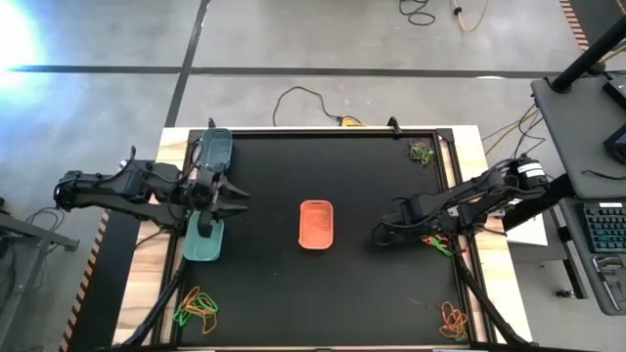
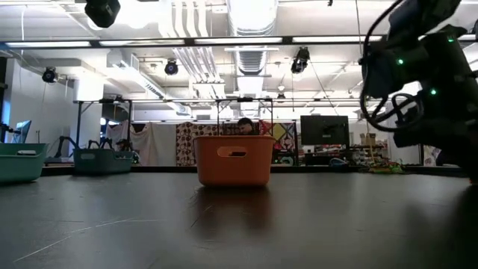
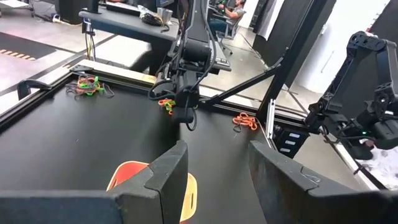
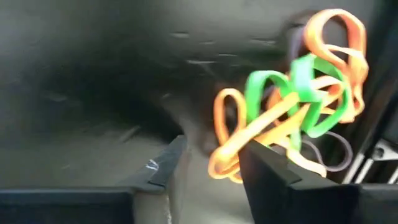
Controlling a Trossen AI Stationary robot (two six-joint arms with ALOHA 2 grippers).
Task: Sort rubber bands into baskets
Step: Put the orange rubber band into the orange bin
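A: What does the overhead view show, and how should the present step be done well?

B: A black table (image 1: 323, 293) with three baskets: the orange basket (image 1: 317, 224) at centre, the dark basket (image 1: 215, 149) at about 10 o'clock from it, and the light teal basket (image 1: 204, 242) at about 8 o'clock. Rubber bands lie in clumps near three corners: at 1 o'clock (image 1: 422, 152), 5 o'clock (image 1: 452, 318) and 7 o'clock (image 1: 197, 306). A fourth tangle (image 4: 292, 118) lies by the table's right edge, at 3 o'clock from the orange basket, where the right gripper (image 1: 381, 236) is working. The step in hand appears to be picking from that tangle. Judged from the wrist view, the bands are interlocked, orange through green, so a good pick would pinch a single loop at its free edge and lift slowly, letting the others fall away; a deep bite would likely carry mixed colours.

A: And the fingers?

B: The right gripper's jaws stand partly apart with orange loops lying just at the gap; whether they are nipped cannot be told. The left gripper (image 1: 229, 197) waits between the dark and light teal baskets, jaws partly apart and holding nothing.
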